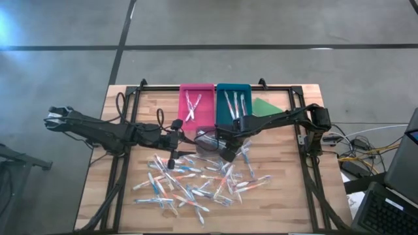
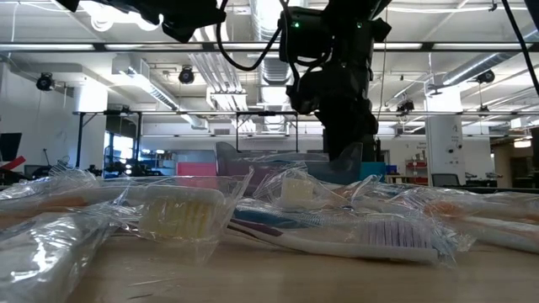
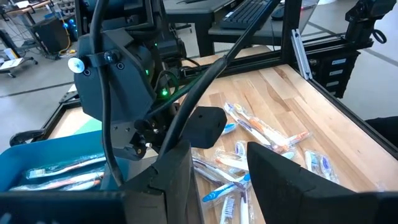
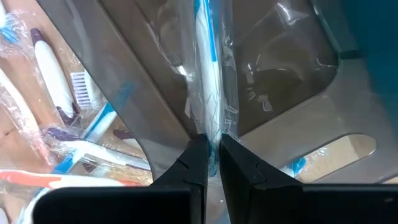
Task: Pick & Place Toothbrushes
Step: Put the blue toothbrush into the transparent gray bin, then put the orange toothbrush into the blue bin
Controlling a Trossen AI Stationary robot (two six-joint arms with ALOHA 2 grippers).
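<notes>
Nearest the table's [image 1: 281, 202] front edge I have the heap of wrapped toothbrushes [image 1: 196, 186], scattered loose across the middle of the wooden top in clear film with blue, orange and pink accents; from table height one purple-bristled brush [image 2: 383, 236] lies close to the lens. Just behind that heap, near the table's centre, my right gripper [image 4: 213, 155] has its jaws pinched almost together on one wrapped toothbrush [image 4: 207, 74] with a blue stripe, the film bunched between the fingertips [image 4: 198, 163]; in the overhead view this gripper [image 1: 225, 151] sits at the heap's far edge, beside a translucent grey container [image 1: 208, 141] whose walls fill much of the right wrist view. My left gripper [image 1: 175, 124] waits just to the left of that spot, over bare wood between the heap and the trays, its jaws standing fairly wide with nothing between them; its own camera looks past the two dark fingers [image 3: 177, 180] at the right arm and the brushes beyond. Farther back, along the table's far edge, sits a pink tray [image 1: 204, 91] with a couple of brushes in it, touching a teal tray [image 1: 221, 91] holding about three, and just right of that a flat green piece [image 1: 264, 108].
</notes>
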